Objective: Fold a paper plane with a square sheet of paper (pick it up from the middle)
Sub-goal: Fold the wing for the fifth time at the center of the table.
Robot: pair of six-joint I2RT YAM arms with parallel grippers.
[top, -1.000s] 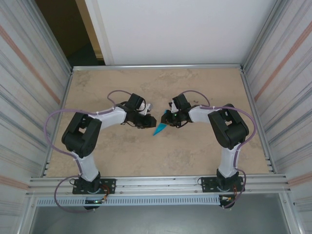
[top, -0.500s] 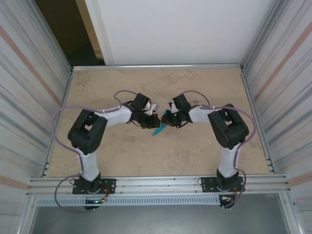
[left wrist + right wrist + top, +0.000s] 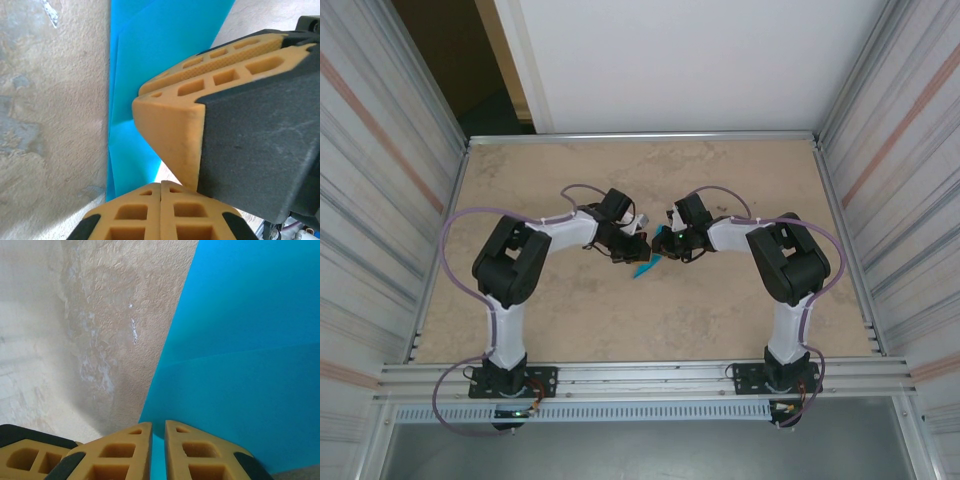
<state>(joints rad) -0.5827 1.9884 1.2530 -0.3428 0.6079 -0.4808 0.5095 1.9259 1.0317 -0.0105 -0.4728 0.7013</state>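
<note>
At the middle of the table [image 3: 720, 310], two grippers meet over the folded blue paper [image 3: 646, 266], which sits between them with its point toward the near edge. The right gripper [image 3: 158, 426] pinches a layered edge, blue showing in the slit between its pads, seemingly to anchor the fold. The left gripper [image 3: 160, 185] has its fingers pressed together beside a crease; whether they catch paper is unclear. No lettering is legible anywhere.
</note>
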